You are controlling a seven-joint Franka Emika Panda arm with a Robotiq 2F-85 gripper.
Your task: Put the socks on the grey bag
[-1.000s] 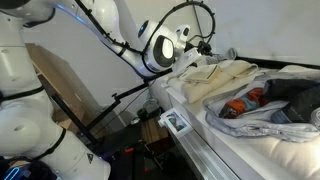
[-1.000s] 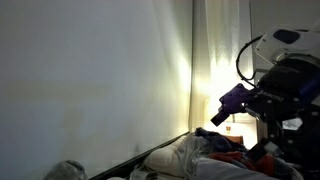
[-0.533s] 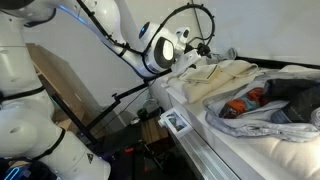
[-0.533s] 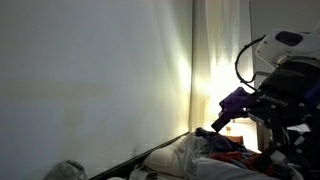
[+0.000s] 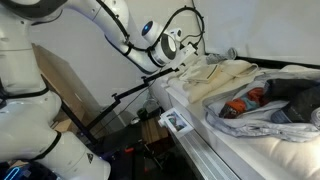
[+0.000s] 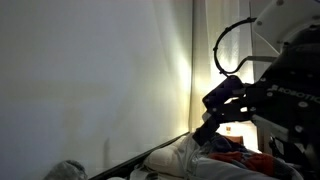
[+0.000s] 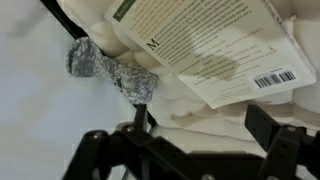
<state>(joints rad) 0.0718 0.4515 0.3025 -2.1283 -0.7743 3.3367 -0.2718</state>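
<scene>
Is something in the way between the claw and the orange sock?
Yes. The rumpled cream cloth lies between the open claw and the orange sock, which rests on the grey bag. The claw hangs above the cloth, so it can probably pass over it.

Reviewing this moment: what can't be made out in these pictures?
- Exterior view: grey bag cut off by the right edge; socks partly sunk in its folds.
- Exterior view: tool a backlit silhouette; jaws unreadable.
- Wrist view: printed booklet cut off at the top; text too small.
</scene>
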